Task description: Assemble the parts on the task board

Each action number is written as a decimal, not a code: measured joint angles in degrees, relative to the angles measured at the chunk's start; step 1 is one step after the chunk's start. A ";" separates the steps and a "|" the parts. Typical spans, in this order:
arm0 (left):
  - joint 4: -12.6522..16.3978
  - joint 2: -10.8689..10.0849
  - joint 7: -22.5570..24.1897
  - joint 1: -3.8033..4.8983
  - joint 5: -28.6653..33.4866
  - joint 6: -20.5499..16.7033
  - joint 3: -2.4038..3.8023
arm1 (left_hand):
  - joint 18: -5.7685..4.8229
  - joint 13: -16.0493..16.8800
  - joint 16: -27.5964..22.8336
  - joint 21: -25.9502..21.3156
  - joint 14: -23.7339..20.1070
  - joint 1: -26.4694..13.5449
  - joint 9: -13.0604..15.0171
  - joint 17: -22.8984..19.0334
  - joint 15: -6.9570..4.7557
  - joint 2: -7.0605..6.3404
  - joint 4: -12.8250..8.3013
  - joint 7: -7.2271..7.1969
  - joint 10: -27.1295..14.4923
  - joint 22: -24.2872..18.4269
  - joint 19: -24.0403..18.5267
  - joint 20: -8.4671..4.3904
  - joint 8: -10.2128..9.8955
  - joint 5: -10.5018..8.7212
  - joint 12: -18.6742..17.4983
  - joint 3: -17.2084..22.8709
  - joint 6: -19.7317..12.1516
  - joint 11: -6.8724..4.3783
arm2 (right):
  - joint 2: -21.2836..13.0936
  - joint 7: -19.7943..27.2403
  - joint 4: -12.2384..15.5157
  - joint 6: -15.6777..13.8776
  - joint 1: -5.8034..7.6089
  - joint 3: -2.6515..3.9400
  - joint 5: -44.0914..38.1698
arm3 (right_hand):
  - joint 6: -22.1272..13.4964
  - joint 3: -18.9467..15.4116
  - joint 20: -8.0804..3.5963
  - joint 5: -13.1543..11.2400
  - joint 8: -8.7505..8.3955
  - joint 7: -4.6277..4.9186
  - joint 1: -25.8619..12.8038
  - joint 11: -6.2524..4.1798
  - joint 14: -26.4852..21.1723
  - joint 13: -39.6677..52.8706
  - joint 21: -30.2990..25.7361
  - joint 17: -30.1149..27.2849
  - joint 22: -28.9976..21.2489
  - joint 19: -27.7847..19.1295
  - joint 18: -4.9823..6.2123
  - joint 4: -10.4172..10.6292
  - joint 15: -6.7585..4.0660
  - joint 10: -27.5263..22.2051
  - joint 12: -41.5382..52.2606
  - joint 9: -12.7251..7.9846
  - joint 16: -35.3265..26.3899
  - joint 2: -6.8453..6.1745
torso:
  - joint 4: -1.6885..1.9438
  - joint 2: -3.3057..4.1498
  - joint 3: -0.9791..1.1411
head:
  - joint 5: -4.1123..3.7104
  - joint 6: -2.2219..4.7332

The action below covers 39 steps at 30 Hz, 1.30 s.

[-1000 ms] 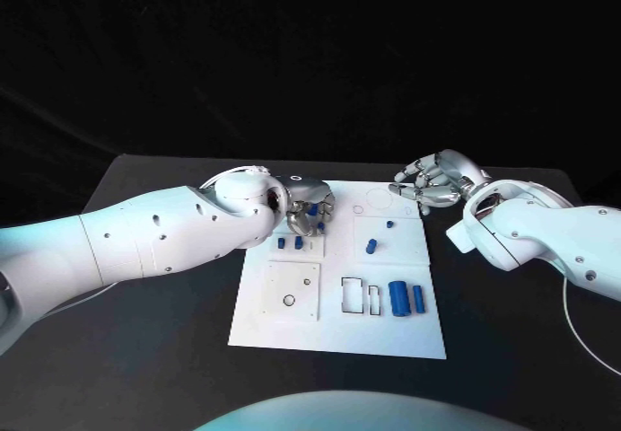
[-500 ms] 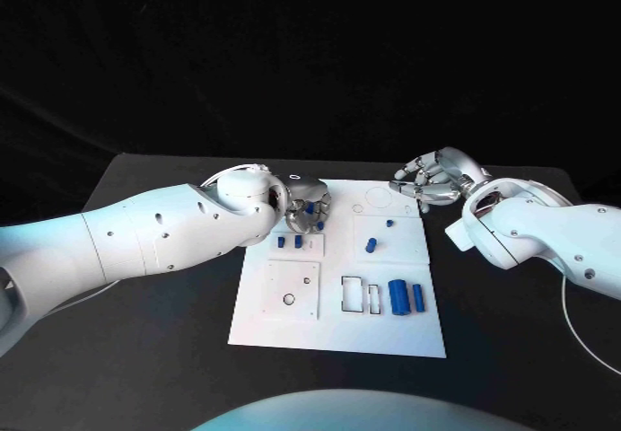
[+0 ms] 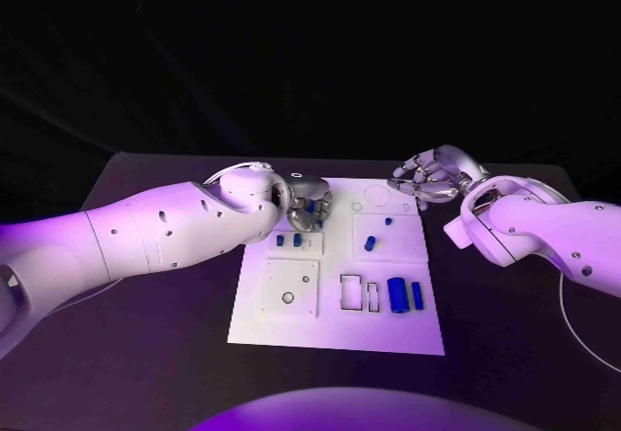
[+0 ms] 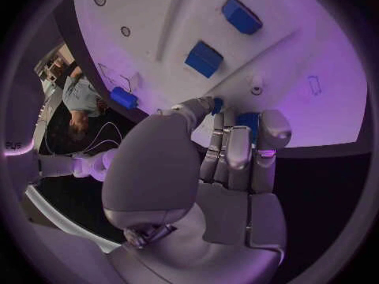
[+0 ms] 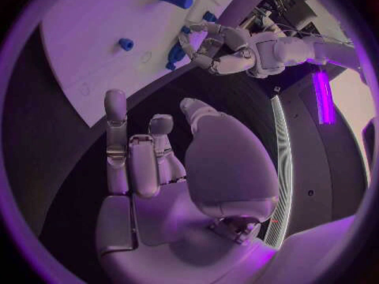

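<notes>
So my left hand (image 3: pixel 307 207) is down at the far-left corner of the task board (image 3: pixel 339 325), around 11 o'clock from its middle, fingers curled round a small blue part (image 4: pixel 248 120) that I've got pinched against the board. My right hand (image 3: pixel 431 181) is off the board's far-right corner at about 1 o'clock, over the black table (image 3: pixel 155 359), fingers loosely apart with nothing in them. The two big blue cylinders (image 3: pixel 405 295) lie side by side at 4 o'clock on the board.
</notes>
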 measured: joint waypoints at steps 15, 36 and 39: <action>-0.15 0.28 -0.08 -0.01 0.32 1.01 0.00 | 0.00 -0.83 1.55 0.94 0.86 0.59 -0.14 1.28 -0.86 1.34 -1.72 -0.64 3.24 -0.01 0.42 -0.42 0.00 -0.53 -0.04 1.71 3.08 -0.70 | 0.00 0.02 -0.03 -0.01 0.00 0.00 0.02 | 0.00 0.01 0.00 0.00 0.00 0.00 0.01 0.00 0.00 -0.18 -0.27 -0.22 -0.17 0.00 0.00 -0.01 0.00 0.00 -0.29 0.01 -0.22 0.00 | 0.08 -0.09 -0.04 | -0.09 -0.22; -0.38 0.20 -0.04 -0.08 1.75 0.30 0.08 | -0.90 -2.29 4.16 5.59 3.79 0.96 0.56 4.65 -1.54 2.92 -5.23 -1.34 6.76 -0.01 2.97 -1.53 -1.61 -2.56 -2.72 4.09 6.03 -1.64 | 0.21 0.39 -0.13 -1.09 -0.03 0.00 0.05 | 0.00 3.41 -0.33 4.55 0.44 0.00 0.53 -0.31 0.00 -1.16 -0.78 -0.03 -0.59 0.33 -0.02 -0.25 0.00 0.32 -0.29 0.30 -0.45 -1.13 | 0.05 -0.18 -0.08 | -0.27 0.48; 0.19 -0.30 -0.01 -0.09 2.12 -0.08 0.26 | -0.90 -2.29 4.16 5.59 3.79 0.96 0.55 4.65 -1.54 2.92 -5.23 -1.34 6.76 -0.01 2.96 -1.53 -1.61 -2.56 -2.75 4.09 6.03 -1.64 | 0.25 0.39 -0.20 -1.27 -0.04 0.00 0.05 | 0.00 3.41 -0.40 4.69 0.44 0.00 0.52 -0.31 0.00 -1.16 -0.78 0.00 -0.60 0.41 -0.02 -0.25 0.00 0.32 -0.29 0.30 -0.45 -1.13 | 0.08 -0.19 -0.08 | -0.30 0.62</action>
